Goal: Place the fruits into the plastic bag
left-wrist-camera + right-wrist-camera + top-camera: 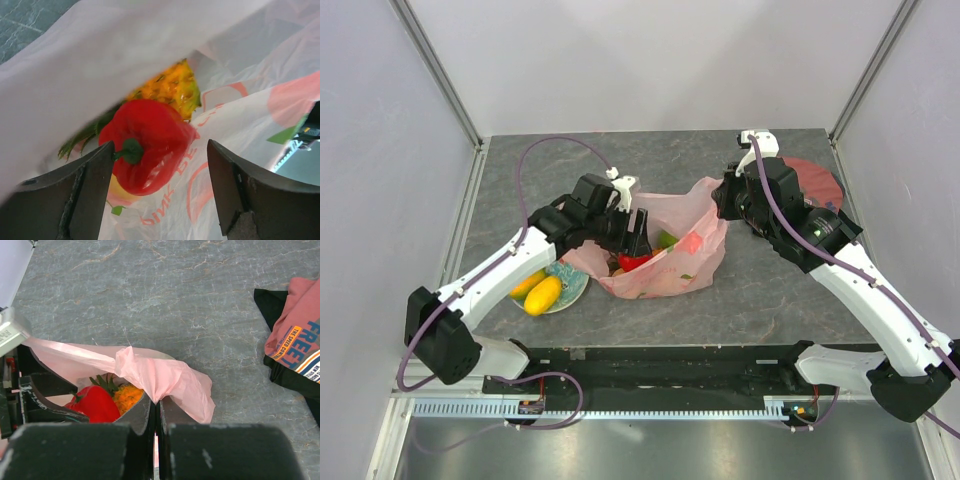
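Fruits: red pepper (147, 145) is lying inside the plastic bag (695, 255) beside the pineapple (167, 90), left gripper (160, 152) jaws standing apart over it. Right gripper (156, 412) is pinching the flimsy bag rim. Two yellow fruits (542, 295) are sitting on the plate (578, 286); likely light, smooth, so grip mid-body.

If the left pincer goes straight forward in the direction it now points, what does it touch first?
Most likely the red pepper, which lies right ahead of the left pincer, between its open jaws, inside the plastic bag. The orange pineapple lies behind it. How near the pepper is, I cannot tell exactly.
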Tool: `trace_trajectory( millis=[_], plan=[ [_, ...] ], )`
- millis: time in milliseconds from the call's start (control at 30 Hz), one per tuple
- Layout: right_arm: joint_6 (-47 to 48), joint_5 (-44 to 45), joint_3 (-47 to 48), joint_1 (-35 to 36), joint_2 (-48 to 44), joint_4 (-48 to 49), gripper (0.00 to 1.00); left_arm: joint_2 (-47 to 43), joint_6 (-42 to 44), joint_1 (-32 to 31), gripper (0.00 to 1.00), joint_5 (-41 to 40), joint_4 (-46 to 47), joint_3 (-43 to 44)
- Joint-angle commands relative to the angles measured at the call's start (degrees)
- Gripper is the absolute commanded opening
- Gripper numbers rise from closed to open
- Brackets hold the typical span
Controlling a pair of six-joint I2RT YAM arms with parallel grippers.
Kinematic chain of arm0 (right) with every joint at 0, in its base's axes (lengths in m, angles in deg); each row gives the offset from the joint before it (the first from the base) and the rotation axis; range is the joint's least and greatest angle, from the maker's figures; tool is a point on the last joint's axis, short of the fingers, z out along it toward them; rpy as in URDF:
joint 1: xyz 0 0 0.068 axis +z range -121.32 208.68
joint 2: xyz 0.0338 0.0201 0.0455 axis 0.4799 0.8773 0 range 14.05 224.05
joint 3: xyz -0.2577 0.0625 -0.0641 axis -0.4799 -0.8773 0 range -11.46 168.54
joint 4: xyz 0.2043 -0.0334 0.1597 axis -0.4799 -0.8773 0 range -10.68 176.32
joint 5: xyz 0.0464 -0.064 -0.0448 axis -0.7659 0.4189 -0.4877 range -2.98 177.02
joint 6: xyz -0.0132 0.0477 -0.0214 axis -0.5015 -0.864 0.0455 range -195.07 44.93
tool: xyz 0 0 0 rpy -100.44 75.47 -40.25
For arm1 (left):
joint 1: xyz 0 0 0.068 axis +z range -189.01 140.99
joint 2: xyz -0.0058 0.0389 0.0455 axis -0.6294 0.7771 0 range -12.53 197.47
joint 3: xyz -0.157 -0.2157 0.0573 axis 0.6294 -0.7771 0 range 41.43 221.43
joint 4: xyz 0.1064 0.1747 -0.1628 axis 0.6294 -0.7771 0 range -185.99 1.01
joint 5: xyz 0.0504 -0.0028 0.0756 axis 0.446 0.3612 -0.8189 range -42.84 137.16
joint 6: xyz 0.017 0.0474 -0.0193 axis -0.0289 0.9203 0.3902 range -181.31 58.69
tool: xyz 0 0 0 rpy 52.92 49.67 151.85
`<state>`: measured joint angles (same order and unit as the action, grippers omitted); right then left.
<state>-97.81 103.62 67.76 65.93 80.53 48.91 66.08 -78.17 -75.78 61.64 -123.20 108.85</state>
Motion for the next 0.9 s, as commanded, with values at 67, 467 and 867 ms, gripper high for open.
trace_trajectory(
  millis=[67,467,867],
  plan=[
    [-0.46,0.54,2.34,-0.17,-0.12,0.41,0.0,-2.67,-2.65,-0.23,0.81,2.92,2.13,6.23],
    [-0.55,0.54,2.17,-0.25,-0.3,0.32,0.0,-3.55,-6.07,-0.05,0.84,12.68,6.88,16.51],
    [-0.55,0.45,2.17,-0.17,-0.91,0.23,0.0,-0.21,-9.93,4.25,0.84,-0.5,8.12,28.64]
  ],
)
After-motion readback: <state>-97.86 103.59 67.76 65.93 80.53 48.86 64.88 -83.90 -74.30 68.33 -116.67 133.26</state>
